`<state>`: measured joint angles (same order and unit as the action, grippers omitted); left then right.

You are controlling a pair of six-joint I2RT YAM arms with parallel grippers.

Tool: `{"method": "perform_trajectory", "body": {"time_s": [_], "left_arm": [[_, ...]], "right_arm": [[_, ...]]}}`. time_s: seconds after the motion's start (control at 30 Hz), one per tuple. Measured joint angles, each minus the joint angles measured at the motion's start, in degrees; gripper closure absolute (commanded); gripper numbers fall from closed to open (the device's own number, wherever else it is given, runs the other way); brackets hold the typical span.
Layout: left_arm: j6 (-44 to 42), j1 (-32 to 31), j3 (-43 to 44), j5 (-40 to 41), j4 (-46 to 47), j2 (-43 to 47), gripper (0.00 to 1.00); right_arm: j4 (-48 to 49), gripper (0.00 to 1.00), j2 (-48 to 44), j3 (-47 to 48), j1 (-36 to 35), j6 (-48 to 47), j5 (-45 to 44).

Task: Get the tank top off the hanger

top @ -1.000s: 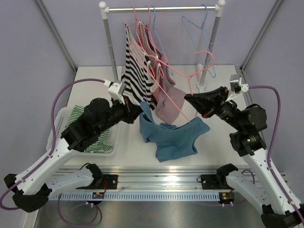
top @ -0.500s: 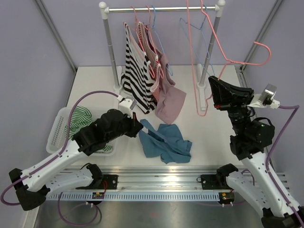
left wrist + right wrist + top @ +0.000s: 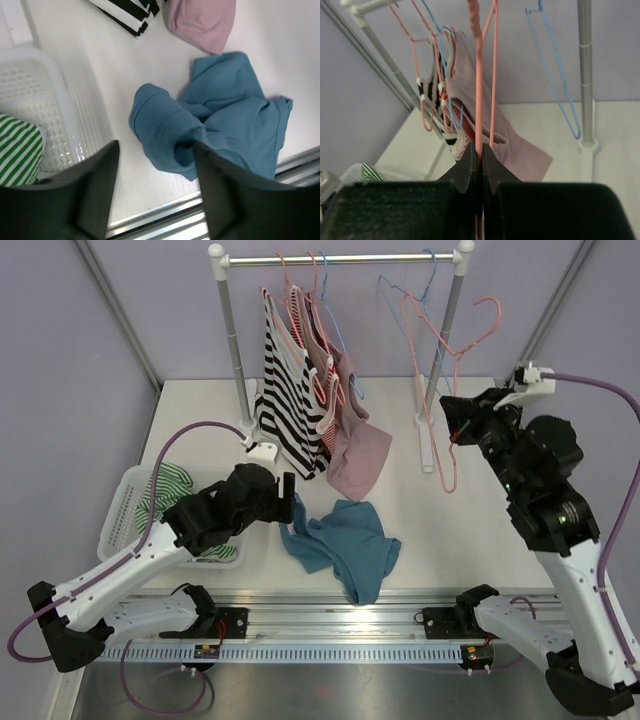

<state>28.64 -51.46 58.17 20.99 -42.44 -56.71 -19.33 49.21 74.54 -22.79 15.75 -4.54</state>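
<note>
Lying loose: 1 tank top (image 3: 345, 540); prob 3 tops (image 3: 285, 400) hung (rack (image 3: 250, 259)).

1. Left arm (image 3: 130, 565) reaches from its base at 7 o'clock of the top view toward the centre, elbow kept low.
2. Left gripper (image 3: 290, 502) points toward 3 o'clock, its 2 fingers (image 3: 95, 190) spread wide apart.
3. Right arm (image 3: 560, 525) stands tall from 5 o'clock, wrist at 2 o'clock.
4. Right gripper (image 3: 447, 415) points toward 9 o'clock, fingers (image 3: 470, 170) pressed together.

Tank top (image 3: 345, 540) is lying on the desk (image 3: 450, 530), just right of the basket (image 3: 30, 85), before the rack (image 3: 340, 258); hanger (image 3: 478, 90) is held up farther right in the right gripper, in front of the rack's right post.
</note>
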Motion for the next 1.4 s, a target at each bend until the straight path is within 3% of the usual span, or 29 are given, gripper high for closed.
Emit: {"method": "perform_trajectory", "body": {"time_s": [0.1,0.3,0.47,0.97,1.13,1.2,1.23,1.4], "left_arm": [[0.2,0.0,2.9,1.8,-1.5,0.0,0.01],[-0.1,0.0,4.2,3.3,-3.8,2.8,0.01],[-0.3,0.0,4.2,3.7,-6.2,7.3,0.01],[-1.2,-0.1,4.2,3.7,-10.1,13.7,0.01],[-1.2,-0.2,4.0,3.7,-10.1,13.7,0.01],[-1.2,-0.4,3.6,3.7,-9.8,13.5,0.01],[-1.2,-0.5,3.3,3.7,-9.7,13.4,0.01],[-1.2,-1.2,2.2,3.4,-8.6,11.8,0.01]], "right_arm": [[-7.6,1.00,6.6,7.4,0.0,-1.7,-2.3],[-17.1,1.00,20.2,21.7,0.0,-5.9,-4.6],[-19.5,1.00,30.1,33.3,0.5,-9.0,-4.6],[-26.0,1.00,60.8,69.3,9.2,-11.3,4.7],[-27.3,1.00,64.6,71.7,10.2,-11.4,6.3],[-27.9,0.93,65.0,71.6,10.4,-11.4,7.1],[-28.2,0.79,65.0,71.5,10.4,-11.4,7.3],[-27.6,0.58,63.7,68.1,10.4,-11.1,7.6]]}}
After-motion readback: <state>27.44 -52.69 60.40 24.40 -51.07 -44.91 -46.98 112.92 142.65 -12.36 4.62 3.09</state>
